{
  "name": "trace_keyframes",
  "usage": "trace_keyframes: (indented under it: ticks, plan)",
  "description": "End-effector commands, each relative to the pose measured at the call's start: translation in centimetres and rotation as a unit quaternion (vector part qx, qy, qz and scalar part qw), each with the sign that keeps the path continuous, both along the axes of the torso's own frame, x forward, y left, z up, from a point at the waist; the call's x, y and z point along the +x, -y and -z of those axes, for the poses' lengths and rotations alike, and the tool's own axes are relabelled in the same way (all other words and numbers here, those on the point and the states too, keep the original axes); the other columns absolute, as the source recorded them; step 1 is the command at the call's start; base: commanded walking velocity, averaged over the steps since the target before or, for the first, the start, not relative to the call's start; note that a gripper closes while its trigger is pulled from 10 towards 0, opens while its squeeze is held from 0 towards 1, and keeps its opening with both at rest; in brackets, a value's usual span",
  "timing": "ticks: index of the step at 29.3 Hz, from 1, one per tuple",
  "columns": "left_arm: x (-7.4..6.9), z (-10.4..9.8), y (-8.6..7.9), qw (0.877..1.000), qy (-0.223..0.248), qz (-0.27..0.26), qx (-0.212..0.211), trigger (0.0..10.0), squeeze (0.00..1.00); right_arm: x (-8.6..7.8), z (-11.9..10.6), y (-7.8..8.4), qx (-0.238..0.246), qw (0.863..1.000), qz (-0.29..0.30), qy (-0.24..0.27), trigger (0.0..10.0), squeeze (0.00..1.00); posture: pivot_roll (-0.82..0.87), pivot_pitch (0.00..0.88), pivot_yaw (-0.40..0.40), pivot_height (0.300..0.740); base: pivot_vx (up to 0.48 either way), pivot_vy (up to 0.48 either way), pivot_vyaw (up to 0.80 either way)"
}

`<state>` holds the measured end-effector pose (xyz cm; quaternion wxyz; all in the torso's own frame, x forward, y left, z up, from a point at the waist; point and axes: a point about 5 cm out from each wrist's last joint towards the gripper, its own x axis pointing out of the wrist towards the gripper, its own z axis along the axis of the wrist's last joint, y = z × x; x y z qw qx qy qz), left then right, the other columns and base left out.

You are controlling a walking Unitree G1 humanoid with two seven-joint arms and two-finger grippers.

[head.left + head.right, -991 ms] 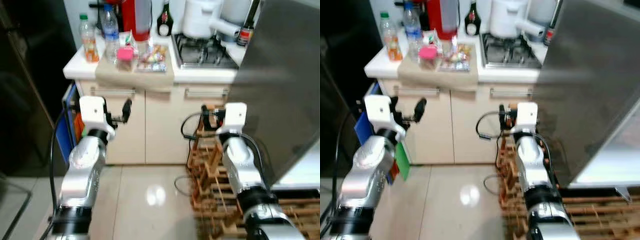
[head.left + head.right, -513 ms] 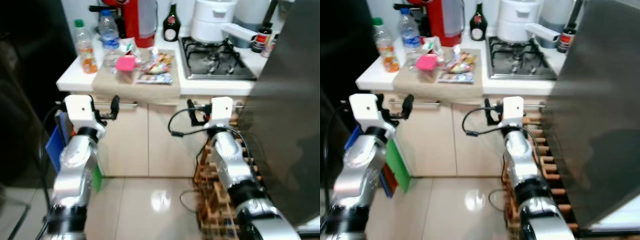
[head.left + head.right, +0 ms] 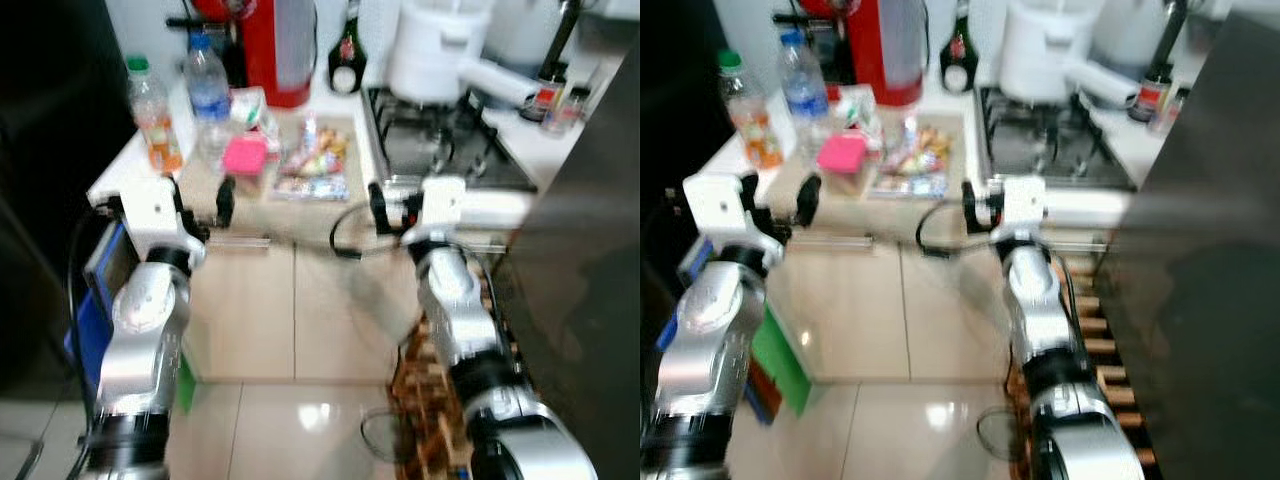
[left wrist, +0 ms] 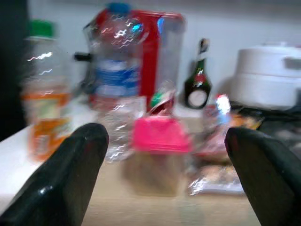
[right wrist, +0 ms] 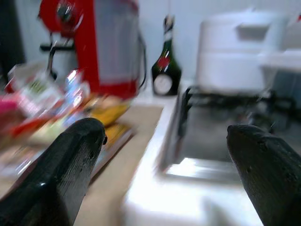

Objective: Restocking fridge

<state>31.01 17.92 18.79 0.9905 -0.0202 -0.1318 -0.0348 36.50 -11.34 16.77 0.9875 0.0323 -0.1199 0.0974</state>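
On the counter stand an orange drink bottle with a green cap (image 3: 150, 115), a water bottle (image 3: 207, 95), a pink-lidded tub (image 3: 245, 160) and several snack packets (image 3: 315, 160). My left gripper (image 4: 160, 188) is open and level with the counter edge. In the left wrist view the pink-lidded tub (image 4: 157, 141) sits beyond the gap. My right gripper (image 5: 160, 188) is open too, in front of the gas hob (image 3: 440, 135), with the snack packets (image 5: 94, 117) to one side. Neither gripper holds anything.
A red appliance (image 3: 268, 40), a dark bottle (image 3: 347, 45) and a white cooker (image 3: 435, 50) stand at the back of the counter. A big grey panel (image 3: 590, 260) rises on the right, with a wooden rack (image 3: 430, 400) on the floor below. Blue and green items (image 3: 95, 300) lean at the left.
The view has closed in on the counter. Both grippers have moved forward to the counter edge, and both stay open.
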Motion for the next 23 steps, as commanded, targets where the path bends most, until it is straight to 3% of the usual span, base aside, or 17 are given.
trace_keyframes:
  ticks: [1, 3, 8, 9, 11, 14, 15, 20, 23]
  plan:
    - [0.0, -0.9, 0.8, 1.0, 0.015, 0.016, 0.006, 10.0, 0.0, 0.6, -2.7, 0.5, 0.015, 0.999, -0.002, 0.033, 10.0, 0.0, -0.01, 0.0, -0.013, 0.74, 0.465, 0.0, 0.0]
    - [0.0, -1.3, 0.8, 1.0, 0.02, 0.018, 0.007, 10.0, 0.0, 1.0, -4.5, -0.1, 0.005, 0.998, -0.033, 0.048, 10.0, 0.0, -0.01, 0.0, -0.014, 0.74, 0.461, 0.0, 0.0]
    - [0.0, -2.1, 1.2, 0.998, 0.021, 0.037, 0.039, 10.0, 0.0, 2.1, -7.9, -0.8, -0.101, 0.986, -0.12, 0.055, 10.0, 0.0, -0.01, 0.0, -0.024, 0.74, 0.462, 0.0, 0.0]
    - [0.1, -2.2, 1.3, 0.997, 0.015, 0.044, 0.06, 10.0, 0.0, 2.3, -8.2, -1.0, -0.118, 0.981, -0.144, 0.052, 10.0, 0.0, -0.01, 0.0, -0.026, 0.74, 0.0, 0.0, 0.0]
    - [0.2, -2.4, 2.0, 0.994, 0.0, 0.093, 0.06, 10.0, 0.0, 2.8, -7.9, -1.3, -0.135, 0.974, -0.182, 0.021, 10.0, 0.0, 0.0, 0.0, -0.038, 0.74, 0.0, 0.0, 0.0]
    - [0.2, -2.3, 2.7, 0.986, -0.025, 0.155, 0.048, 10.0, 0.0, 3.5, -7.0, -1.3, -0.128, 0.972, -0.193, -0.036, 10.0, 0.0, 0.01, 0.0, -0.051, 0.74, 0.0, 0.0, 0.0]
    - [0.3, -2.1, 3.1, 0.977, -0.048, 0.197, 0.073, 10.0, 0.0, 4.1, -6.1, -1.3, -0.089, 0.976, -0.181, -0.088, 10.0, 0.0, 0.03, 0.0, -0.067, 0.74, 0.0, 0.0, 0.0]
    - [0.0, -2.5, 3.1, 0.963, -0.056, 0.249, 0.086, 10.0, 0.0, 4.2, -5.0, -1.8, -0.047, 0.972, -0.186, -0.138, 10.0, 0.0, 0.04, 0.0, -0.073, 0.74, 0.0, 0.0, 0.0]
    - [-0.9, -3.3, 3.1, 0.943, -0.06, 0.313, 0.096, 10.0, 0.0, 4.2, -4.4, -2.4, -0.02, 0.963, -0.208, -0.172, 10.0, 0.0, 0.04, 0.0, -0.073, 0.74, 0.0, 0.0, 0.0]
